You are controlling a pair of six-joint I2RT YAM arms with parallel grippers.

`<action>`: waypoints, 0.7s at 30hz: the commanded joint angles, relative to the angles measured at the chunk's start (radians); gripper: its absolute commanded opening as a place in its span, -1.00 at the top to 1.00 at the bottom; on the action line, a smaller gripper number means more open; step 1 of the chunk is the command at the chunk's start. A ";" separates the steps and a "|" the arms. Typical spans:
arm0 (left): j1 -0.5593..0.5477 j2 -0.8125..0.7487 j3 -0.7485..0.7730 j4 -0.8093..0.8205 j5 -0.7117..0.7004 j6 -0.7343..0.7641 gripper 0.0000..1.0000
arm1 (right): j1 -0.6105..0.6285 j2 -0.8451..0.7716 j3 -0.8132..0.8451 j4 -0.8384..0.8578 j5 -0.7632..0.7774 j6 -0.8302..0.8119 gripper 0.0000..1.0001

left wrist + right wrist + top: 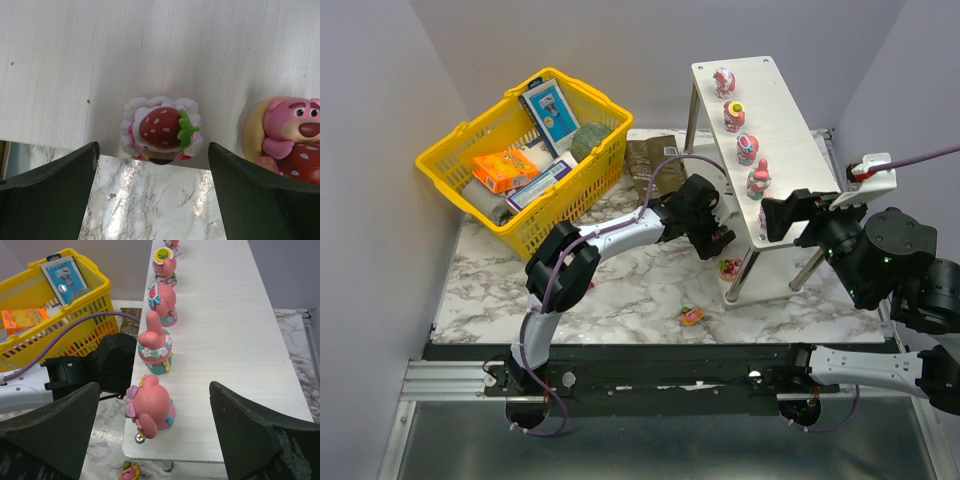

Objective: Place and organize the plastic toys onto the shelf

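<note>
Jaws of left gripper [152, 150] wide apart, empty, flanking strawberry toy [162, 129] at the lower-board lip of the shelf [790, 120], toward bench's far right corner. Right gripper [153, 390] likewise open, above the upper tier. Hazard: toy knocked off the lip by a brushing finger.

Robotics lab test cell. Plain pale walls [370, 150] enclose a small marble-patterned table [620, 300]. A left arm [620, 232] and right arm [890, 255], 2 robot arms, are mounted on a metal rail [440, 378], a purple cable [75, 324] trailing. Staged props: a yellow basket [432, 160] of groceries [505, 170], a white shelf [785, 120] of toy figurines [747, 150].
</note>
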 commanded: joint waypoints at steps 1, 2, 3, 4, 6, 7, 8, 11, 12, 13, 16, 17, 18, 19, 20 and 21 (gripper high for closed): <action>0.009 -0.065 -0.026 0.032 -0.039 -0.012 -0.98 | -0.003 -0.012 -0.004 -0.005 0.004 0.017 -0.95; 0.009 -0.068 -0.032 0.040 -0.039 -0.016 -0.98 | -0.004 -0.012 -0.007 -0.005 0.002 0.018 -0.95; 0.011 -0.074 -0.039 0.043 -0.041 -0.020 -0.98 | -0.003 -0.014 -0.007 -0.005 0.005 0.018 -0.95; 0.014 -0.089 -0.058 0.051 -0.044 -0.028 -0.98 | -0.003 -0.016 -0.009 -0.003 0.005 0.020 -0.95; 0.019 -0.108 -0.082 0.071 -0.048 -0.035 -0.98 | -0.003 -0.019 -0.012 -0.005 0.007 0.021 -0.95; 0.022 -0.130 -0.111 0.080 -0.051 -0.043 -0.97 | -0.003 -0.020 -0.012 -0.005 0.008 0.023 -0.95; 0.025 -0.141 -0.125 0.092 -0.054 -0.045 -0.98 | -0.004 -0.022 -0.013 -0.005 0.010 0.024 -0.95; 0.028 -0.177 -0.181 0.115 -0.070 -0.046 -0.98 | -0.003 -0.026 -0.018 -0.005 0.016 0.029 -0.95; 0.031 -0.183 -0.190 0.117 -0.077 -0.048 -0.98 | -0.003 -0.028 -0.016 -0.007 0.014 0.029 -0.94; 0.032 -0.193 -0.202 0.115 -0.084 -0.048 -0.98 | -0.004 -0.026 -0.013 -0.005 0.013 0.029 -0.95; 0.036 -0.223 -0.236 0.115 -0.097 -0.066 -0.98 | -0.004 -0.025 -0.006 -0.005 0.008 0.029 -0.95; 0.034 -0.233 -0.248 0.121 -0.099 -0.074 -0.98 | -0.003 -0.025 -0.002 -0.005 0.007 0.028 -0.95; 0.034 -0.246 -0.262 0.126 -0.099 -0.091 -0.98 | -0.003 -0.025 0.001 -0.005 0.004 0.029 -0.95; 0.034 -0.275 -0.294 0.131 -0.097 -0.101 -0.97 | -0.003 -0.025 0.004 -0.005 -0.002 0.028 -0.95; 0.034 -0.287 -0.309 0.135 -0.091 -0.112 -0.98 | -0.003 -0.025 0.010 -0.005 -0.004 0.028 -0.95; 0.034 -0.302 -0.323 0.131 -0.093 -0.138 -0.98 | -0.003 -0.023 0.011 -0.005 -0.009 0.029 -0.95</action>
